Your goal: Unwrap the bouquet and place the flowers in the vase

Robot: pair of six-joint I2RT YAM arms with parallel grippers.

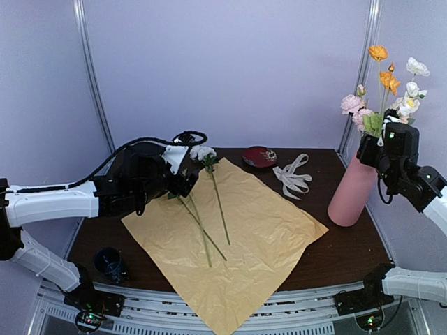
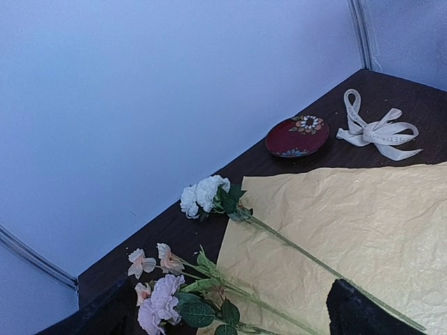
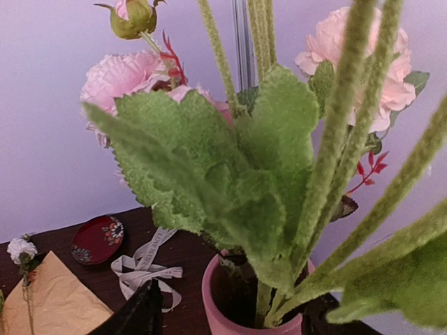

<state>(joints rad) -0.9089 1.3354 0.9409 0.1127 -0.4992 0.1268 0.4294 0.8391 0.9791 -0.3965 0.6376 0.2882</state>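
Tan paper [image 1: 237,237] bears loose flowers [image 1: 204,153] — left gripper [image 2: 230,317] gapes wide, empty; right gripper [image 3: 228,315] stands parted over the vase [image 1: 351,192], gripping nothing.

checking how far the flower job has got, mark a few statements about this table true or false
1. The ribbon is tied round the paper. False: it lies loose on the table, beside the red dish.
2. Some flowers stand in the pink vase. True.
3. The vase stands on the paper. False: it stands on the bare table, to the right of the paper.
4. The paper lies spread open. True.
5. No stems are left on the paper. False: a few long stems lie across it.
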